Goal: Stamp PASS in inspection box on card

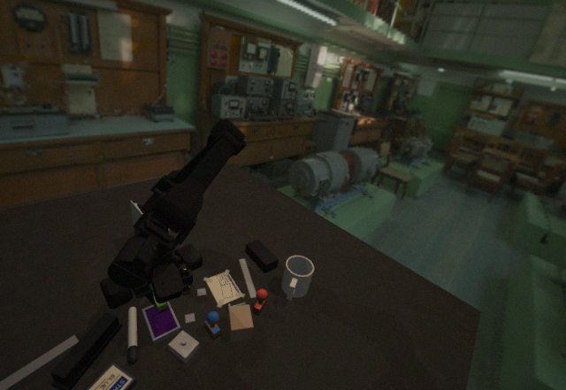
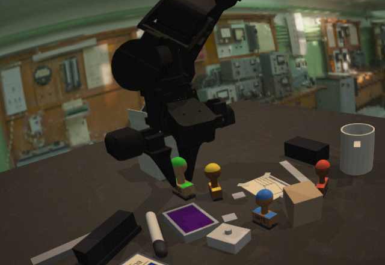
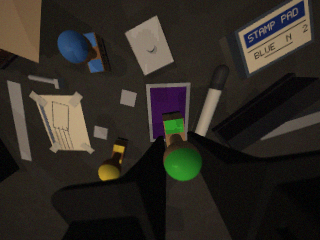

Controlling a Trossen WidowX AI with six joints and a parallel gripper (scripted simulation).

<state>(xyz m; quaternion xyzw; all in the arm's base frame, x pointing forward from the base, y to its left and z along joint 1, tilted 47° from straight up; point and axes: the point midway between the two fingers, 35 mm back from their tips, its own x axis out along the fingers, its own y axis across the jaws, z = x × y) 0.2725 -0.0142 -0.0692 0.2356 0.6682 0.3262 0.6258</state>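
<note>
"Starting on the left of the worktop (image 1: 342, 354) (image 2: 62, 187) (image 3: 131, 120), what's near?"

"A marker (image 1: 132, 331) (image 2: 154, 228) (image 3: 209, 107), then the purple ink pad (image 1: 162, 324) (image 2: 189, 219) (image 3: 160, 110), well in from the far corner."

"And the gripper (image 1: 158, 298) (image 2: 181, 182) (image 3: 175, 137)?"

"Fingers partly closed, gripping the green-knobbed stamp (image 1: 159, 305) (image 2: 178, 161) (image 3: 182, 162), apparently PASS, clear above the bench beyond the pad. I can't see its inked face; poor coverage would print patchy."

"Next?"

"The yellow-knobbed stamp (image 1: 187, 290) (image 2: 212, 170) (image 3: 109, 172) stands between it and the card (image 1: 224, 288) (image 2: 264, 185) (image 3: 65, 122). A low crossing could topple it."

"At the card?"

"It's taped, toward the right-hand edge from the pad. A twisted grip could push the print over the box's line; sliding would smear it."

"Further right?"

"The carton (image 1: 240, 317) (image 2: 303, 206) (image 3: 20, 25), red-knobbed stamp (image 1: 261, 294) (image 2: 322, 167) and mug (image 1: 297, 280) (image 2: 356, 156), nearest that edge. Wide finger housings might clip them."
</note>
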